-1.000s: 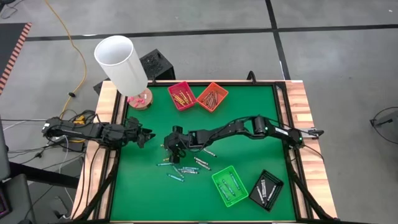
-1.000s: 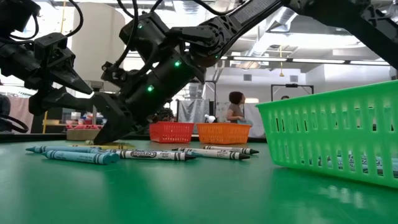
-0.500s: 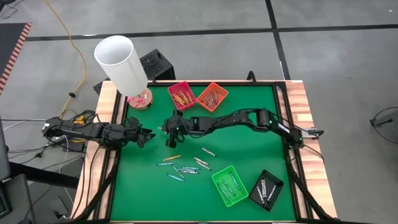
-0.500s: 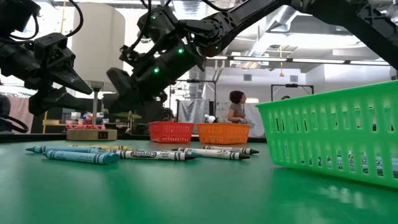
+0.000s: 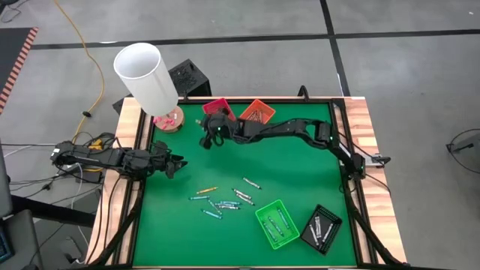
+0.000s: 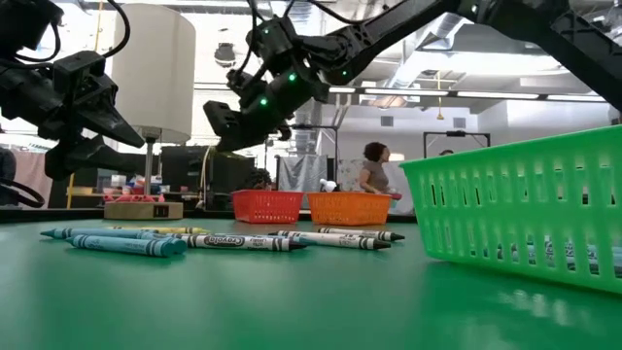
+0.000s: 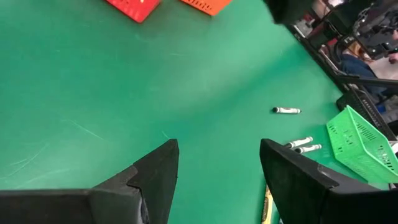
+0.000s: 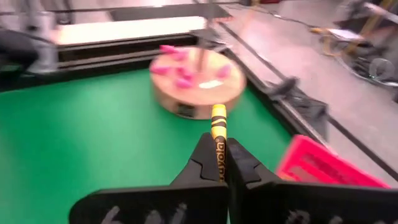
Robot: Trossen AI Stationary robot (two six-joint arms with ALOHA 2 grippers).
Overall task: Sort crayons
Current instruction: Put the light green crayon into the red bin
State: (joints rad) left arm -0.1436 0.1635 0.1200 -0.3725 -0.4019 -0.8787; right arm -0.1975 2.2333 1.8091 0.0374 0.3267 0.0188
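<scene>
A: Start at the right gripper (image 8: 219, 163). How do its jaws stand?

B: Pressed together on a yellow crayon (image 8: 218, 134), which pokes out past the tips. The right wrist view shows it clearly; from above you only see its end poking out left of the dark gripper (image 5: 212, 129).

A: And the arm's pose?

B: Stretched long from the right side of the worktop (image 5: 292, 161) toward the far left, the gripper lifted above the green surface, just beside the red tray (image 5: 219, 107), with the orange tray (image 5: 257, 111) to that one's right. The low view shows it raised high above the trays, tilted downward.

A: What lies ahead of it?

B: In the wrist view, a round wooden base (image 8: 198, 90) with pink pieces on it, and a corner of the red tray.

A: The left gripper (image 5: 175, 163)?

B: It waits at the worktop's left edge, arm level, jaws spread apart with bare green between them in its wrist view.

A: Where are the other crayons?

B: A loose scatter of crayons (image 5: 222, 199) lies near the worktop's middle toward the near side, blue and grey-white ones among them. The low view shows them lying flat. Near right, a green basket (image 5: 277, 223) and a black tray (image 5: 321, 228) hold more.
</scene>
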